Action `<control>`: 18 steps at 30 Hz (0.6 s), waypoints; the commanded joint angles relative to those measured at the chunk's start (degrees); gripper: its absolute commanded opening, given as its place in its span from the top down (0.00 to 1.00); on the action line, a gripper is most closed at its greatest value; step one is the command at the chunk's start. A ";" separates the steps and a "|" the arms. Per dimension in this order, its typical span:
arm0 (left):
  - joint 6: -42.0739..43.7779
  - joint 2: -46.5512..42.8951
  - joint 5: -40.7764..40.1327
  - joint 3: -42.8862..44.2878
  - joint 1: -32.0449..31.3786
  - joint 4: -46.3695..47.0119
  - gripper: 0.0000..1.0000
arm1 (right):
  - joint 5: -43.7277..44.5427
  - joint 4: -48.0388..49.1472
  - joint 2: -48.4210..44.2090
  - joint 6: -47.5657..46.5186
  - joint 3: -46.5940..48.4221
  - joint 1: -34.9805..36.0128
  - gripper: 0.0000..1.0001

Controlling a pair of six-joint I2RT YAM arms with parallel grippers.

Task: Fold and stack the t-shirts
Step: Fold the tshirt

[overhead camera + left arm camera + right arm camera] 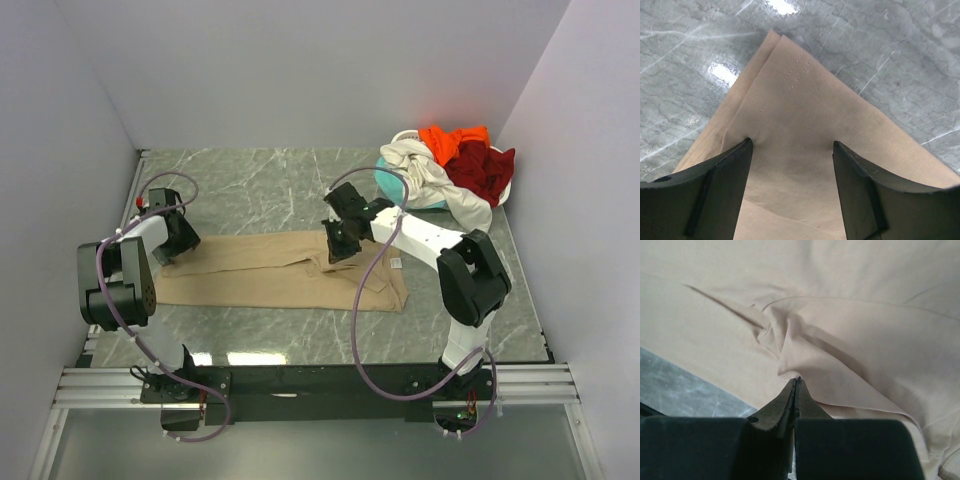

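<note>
Tan t-shirt (270,270) spread flat across the grey counter (250,190). Left fingers (715,185) apart, straddling its hemmed corner at 9 o'clock. Right fingers (785,400) pressed together, tips against a puckered fold at 3 o'clock. Heaped at 1 o'clock: cream t-shirt (425,170), orange t-shirt (452,140), dark red t-shirt (485,170).

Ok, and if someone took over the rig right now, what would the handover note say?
Left gripper: fingers open, over the tan t-shirt's left-end corner.
Right gripper: fingers shut, apparently pinching a fold of it mid-shirt.
It lies on the table as a long band, partly folded.
Cream-white t-shirt, orange t-shirt, dark red t-shirt heaped far right, teal basket showing beneath.
Nothing stacked yet; those three remain.
</note>
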 commanded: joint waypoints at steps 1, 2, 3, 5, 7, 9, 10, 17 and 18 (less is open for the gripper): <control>0.75 0.66 2.56 -0.54 0.10 -4.11 0.28 | 0.20 -2.06 -3.33 -0.98 -0.18 1.52 1.00; 0.66 0.66 2.74 -0.54 0.19 -4.20 0.28 | 0.38 -2.32 -3.50 -1.24 -0.26 1.70 1.00; 0.66 0.66 2.83 -0.46 0.10 -4.20 0.28 | 0.55 -2.76 -3.94 -1.33 -0.35 2.31 1.00; 0.75 0.31 3.09 -0.98 0.19 -4.02 0.28 | 0.73 -2.85 -4.20 -1.07 -0.61 2.75 1.00; 0.84 0.05 3.09 -1.42 0.19 -3.59 0.28 | 0.82 -2.59 -4.47 -0.63 -0.97 3.45 1.00; 0.84 -0.22 3.09 -2.21 0.19 -3.23 0.28 | 0.99 -3.20 -4.12 -0.19 -0.71 3.89 1.00; 0.75 -0.30 3.35 -2.47 0.10 -2.71 0.28 | 1.26 -3.46 -4.03 -0.10 -0.53 4.59 1.00; 0.40 -0.22 4.32 -4.23 0.19 -1.21 0.28 | 2.66 -3.90 -4.91 2.19 -1.58 7.58 1.00; 0.31 -0.39 4.32 -4.41 0.10 -1.12 0.28 | 3.19 -4.34 -4.91 2.36 -1.58 7.76 1.00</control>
